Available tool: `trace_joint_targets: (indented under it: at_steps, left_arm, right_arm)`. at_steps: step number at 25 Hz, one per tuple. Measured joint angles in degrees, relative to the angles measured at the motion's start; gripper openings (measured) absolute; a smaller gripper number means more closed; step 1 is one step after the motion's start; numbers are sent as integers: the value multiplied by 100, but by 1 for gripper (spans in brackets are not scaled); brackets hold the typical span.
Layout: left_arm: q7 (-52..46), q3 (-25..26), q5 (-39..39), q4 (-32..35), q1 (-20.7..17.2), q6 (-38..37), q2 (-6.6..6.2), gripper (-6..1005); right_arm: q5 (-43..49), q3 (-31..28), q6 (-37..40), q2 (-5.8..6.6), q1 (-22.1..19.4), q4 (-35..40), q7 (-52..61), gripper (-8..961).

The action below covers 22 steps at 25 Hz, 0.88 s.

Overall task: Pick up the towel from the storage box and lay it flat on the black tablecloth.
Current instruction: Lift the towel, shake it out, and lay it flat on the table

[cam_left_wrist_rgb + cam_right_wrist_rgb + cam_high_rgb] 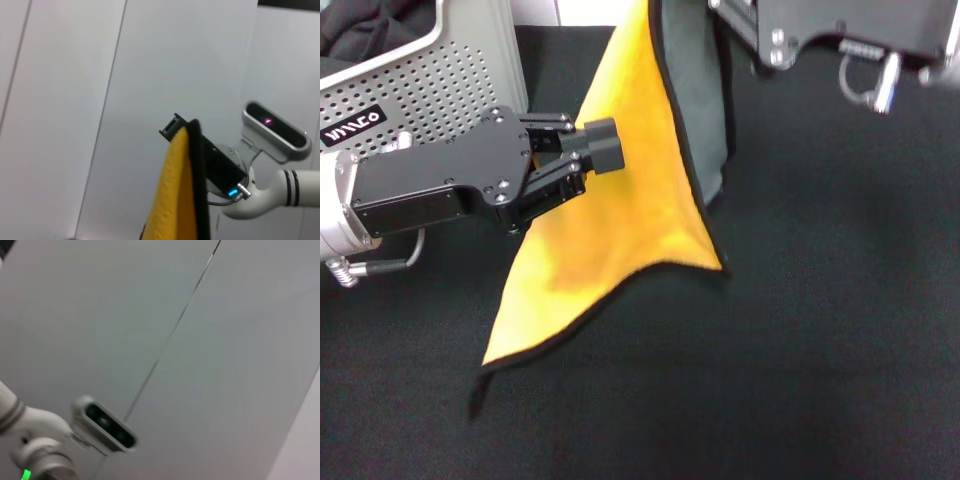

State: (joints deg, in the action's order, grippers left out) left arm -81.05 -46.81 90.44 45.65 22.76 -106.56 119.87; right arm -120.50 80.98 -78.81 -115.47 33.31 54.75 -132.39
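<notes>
1. Left end effector: positioned over the left half of the bench, just beside the storage box. Its black fingers are partly open in front of the yellow-orange face of the towel, without holding it.

2. Right end effector: raised at the far edge of the bench, with its body cut off by the top of the head view. In the left wrist view its black fingers are clamped on the upper edge of the towel, where the yellow-orange face and the dark edging meet the grip.

3. Towel: suspended from the right end effector alone, clear of the storage box. It hangs as a slanted sheet with the yellow-orange face toward the camera and the grey-green face folded behind on the right side. The thin dark edging runs along all visible borders. The lowest corner reaches the black tablecloth toward the near left part of the bench; whether it touches cannot be confirmed.

4. Storage box: located at the far left corner of the bench. The perforated light grey wall and the black label with white letters face the camera. Dark bunched fabric lies inside it.

5. Black tablecloth: covers the bench surface throughout the head view
</notes>
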Motion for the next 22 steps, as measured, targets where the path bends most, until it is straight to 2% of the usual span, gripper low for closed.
trace_joint_targets:
  at_steps: [9, 17, 22]
  left_arm:
    - [491, -33, -190, -732, 43, 56, 1, 174]
    - [697, -121, -148, -957, 47, 272, 0, 174]
    - [713, -181, -69, -1001, 80, 436, 0, 173]
  right_arm:
    - [153, -131, 928, -26, -164, 989, 5, 10]
    - [227, -2, 1698, -40, -944, 2287, 276, 11]
    - [1153, 223, 2340, -37, -821, 2839, 1304, 11]
